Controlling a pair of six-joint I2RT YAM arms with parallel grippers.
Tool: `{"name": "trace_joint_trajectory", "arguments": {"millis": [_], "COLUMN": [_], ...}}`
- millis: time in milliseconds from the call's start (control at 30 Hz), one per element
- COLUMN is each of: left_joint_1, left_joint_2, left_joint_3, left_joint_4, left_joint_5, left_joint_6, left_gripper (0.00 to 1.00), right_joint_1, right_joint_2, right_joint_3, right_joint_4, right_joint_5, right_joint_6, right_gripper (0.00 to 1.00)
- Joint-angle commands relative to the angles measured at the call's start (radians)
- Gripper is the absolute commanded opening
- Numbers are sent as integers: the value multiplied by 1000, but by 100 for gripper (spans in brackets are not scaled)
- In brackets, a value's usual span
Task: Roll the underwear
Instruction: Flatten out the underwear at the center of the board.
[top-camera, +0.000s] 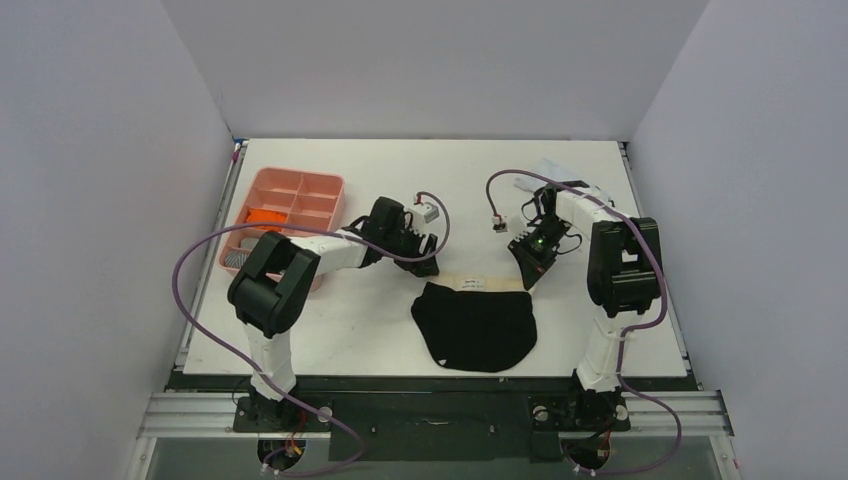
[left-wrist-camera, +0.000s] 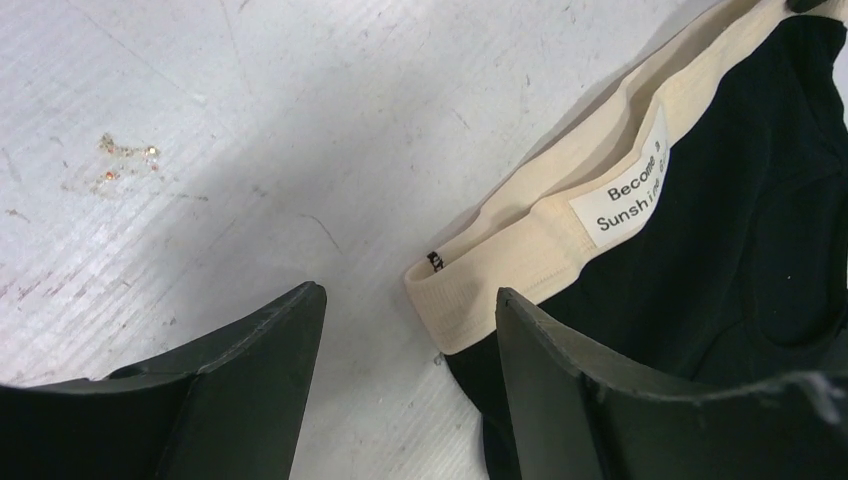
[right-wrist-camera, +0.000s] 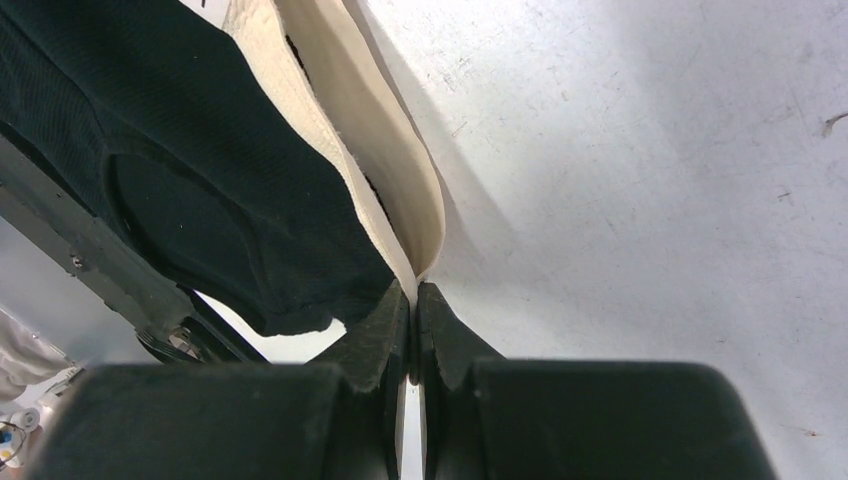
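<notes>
Near the middle of the table's front edge lies the black underwear (top-camera: 475, 325), light and limp. Your right gripper (right-wrist-camera: 413, 300) clamps the waistband (top-camera: 480, 283) at its 3 o'clock corner. Your left gripper (left-wrist-camera: 410, 293), released, hangs at the 9 o'clock corner: grip there.

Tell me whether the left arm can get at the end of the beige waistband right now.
Probably yes. The left gripper is open, the waistband end lies just ahead between its fingers, and nothing covers it.
</notes>
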Motion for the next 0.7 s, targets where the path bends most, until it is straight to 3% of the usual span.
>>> {"name": "trace_joint_trajectory", "arguments": {"millis": [0,200,433,500,600,667], "left_joint_1": [-9,-44,-52,-47,-28,-6], "left_joint_2": [-4,31,74,80,80,68], "left_joint_3": [-42,-27,-17,-16,-10,-10], "left_joint_4": [-92,-85,-83,-83,-87,-89], "left_joint_5": [1,13,58,68,83,90], "left_joint_6": [17,7,-7,-11,-21,-24], "left_gripper": [61,56,38,30,6,0], "right_joint_1": [-6,-6,-6,-6,-6,-7], "right_joint_2": [-55,-56,-55,-54,-57,-62], "right_joint_3": [5,9,16,19,23,26], "right_joint_4": [9,9,11,12,12,10], "right_joint_5": [-31,-40,-53,-56,-51,-35], "right_joint_6": [3,11,19,20,20,16], "right_gripper": [0,0,0,0,0,0]}}
